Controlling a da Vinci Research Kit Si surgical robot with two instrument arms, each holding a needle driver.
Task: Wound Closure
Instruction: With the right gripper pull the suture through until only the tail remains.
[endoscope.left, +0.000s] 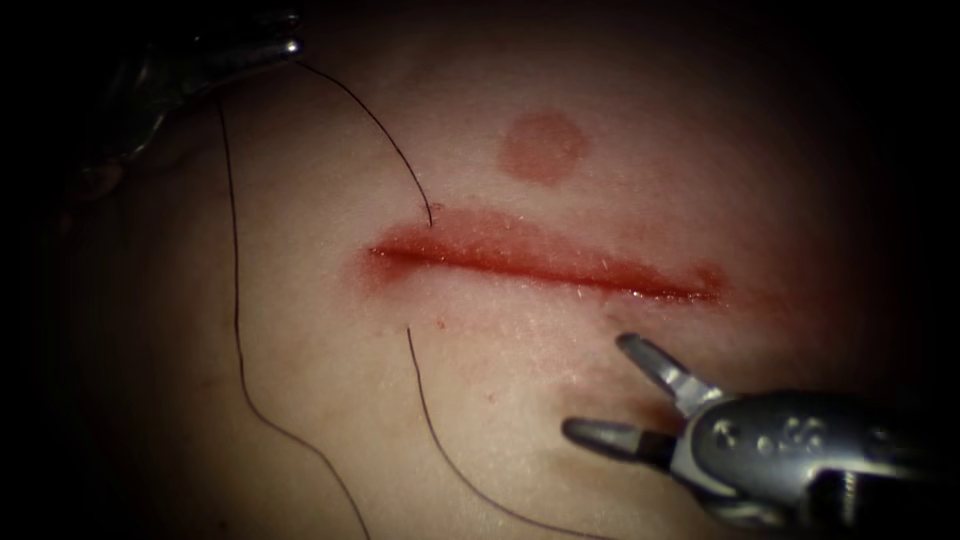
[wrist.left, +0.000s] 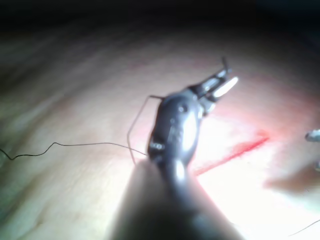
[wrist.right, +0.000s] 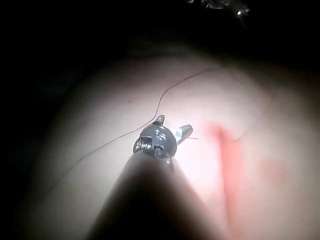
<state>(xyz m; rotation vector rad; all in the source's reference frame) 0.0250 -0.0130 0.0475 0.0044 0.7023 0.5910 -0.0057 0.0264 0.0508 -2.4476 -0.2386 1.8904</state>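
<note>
Thread (endoscope.left: 238, 300) is what I'm watching: it runs from my left hand (endoscope.left: 285, 45) at the top-left down into the tissue (endoscope.left: 300, 400) at the left end of the cut (endoscope.left: 545, 262), and comes out again on the near side. The left hand is clamped on the thread; I can't make out the needle. My right hand (endoscope.left: 620, 385) sits below the cut toward its right end, spread wide, holding nothing, well apart from the thread. My take: keep the tension gentle so the thread doesn't tear the edge.
</note>
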